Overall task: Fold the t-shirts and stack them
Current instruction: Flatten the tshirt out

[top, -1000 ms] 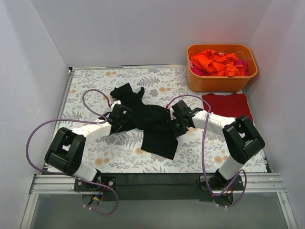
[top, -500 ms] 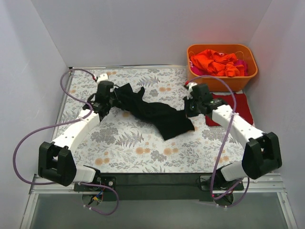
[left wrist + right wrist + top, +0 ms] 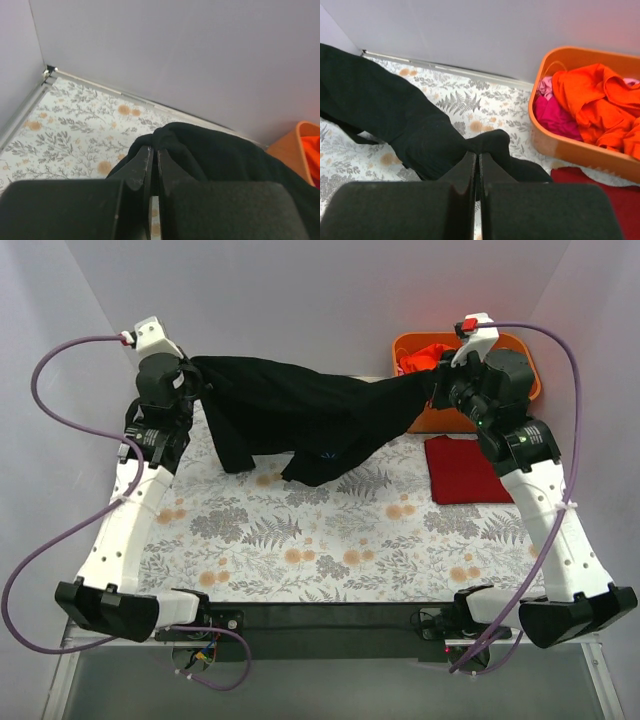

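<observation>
A large black t-shirt (image 3: 310, 410) hangs stretched in the air above the far half of the table. My left gripper (image 3: 192, 372) is shut on its left end (image 3: 172, 137), raised high at the far left. My right gripper (image 3: 437, 388) is shut on its right end (image 3: 490, 142), raised in front of the tub. The shirt's lower part droops down to the cloth. A dark red t-shirt (image 3: 470, 468) lies folded flat at the right (image 3: 610, 195). Bright orange t-shirts (image 3: 595, 95) and a pink one (image 3: 555, 112) lie crumpled in the tub.
An orange plastic tub (image 3: 520, 405) stands at the far right corner, behind my right gripper. A floral leaf-print tablecloth (image 3: 330, 540) covers the table. White walls close in the left, back and right sides.
Both arms have swung outward and up from the middle of the table, lifting the black t-shirt off the cloth and spreading it wide between them. The right jaws have shut tight.
</observation>
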Tool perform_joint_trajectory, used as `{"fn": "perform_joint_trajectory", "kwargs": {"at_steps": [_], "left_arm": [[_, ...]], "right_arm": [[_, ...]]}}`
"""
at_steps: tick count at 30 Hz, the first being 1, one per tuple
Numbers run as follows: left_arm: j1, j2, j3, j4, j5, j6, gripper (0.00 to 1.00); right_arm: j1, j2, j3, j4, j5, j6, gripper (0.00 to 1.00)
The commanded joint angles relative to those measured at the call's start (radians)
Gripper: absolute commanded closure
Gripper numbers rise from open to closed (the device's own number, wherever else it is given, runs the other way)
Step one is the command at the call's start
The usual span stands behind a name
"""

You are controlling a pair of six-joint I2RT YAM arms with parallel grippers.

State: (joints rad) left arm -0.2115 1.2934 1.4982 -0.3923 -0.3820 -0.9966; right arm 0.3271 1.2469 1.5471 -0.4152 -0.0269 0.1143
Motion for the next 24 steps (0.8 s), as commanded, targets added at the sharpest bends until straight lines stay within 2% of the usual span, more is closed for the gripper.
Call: {"fn": "perform_joint_trajectory", "kwargs": {"at_steps": [1, 7, 11, 15, 19, 20, 24], "left_arm": [[0.003, -0.112, 0.08, -0.006, -0.008, 0.038, 1.0], [0.003, -0.134, 0.12, 0.035, -0.043, 0.102, 1.0], [0.006, -0.047, 0.116, 0.064, -0.064, 0.136, 1.0], [0.046, 0.088, 0.158, 0.073, -0.015, 0.101, 1.0], [0.107, 0.228, 0.298, 0.052, 0.057, 0.029, 1.0], [0.133, 0.26, 0.375, 0.032, 0.074, 0.013, 1.0], [0.172, 0.392, 0.592, -0.008, 0.178, -0.045, 1.0]], "right_arm": [[-0.005, -0.061, 0.064, 0.065, 0.012, -0.053, 0.99], [-0.005, -0.075, 0.125, 0.101, 0.022, -0.082, 0.99], [-0.007, 0.009, 0.163, 0.136, -0.001, -0.09, 0.99], [-0.017, 0.135, 0.252, 0.184, -0.044, -0.091, 0.99], [-0.028, 0.288, 0.439, 0.202, -0.077, -0.11, 0.99], [-0.036, 0.343, 0.521, 0.208, -0.087, -0.11, 0.99], [-0.048, 0.427, 0.671, 0.262, -0.093, -0.11, 0.99]]}}
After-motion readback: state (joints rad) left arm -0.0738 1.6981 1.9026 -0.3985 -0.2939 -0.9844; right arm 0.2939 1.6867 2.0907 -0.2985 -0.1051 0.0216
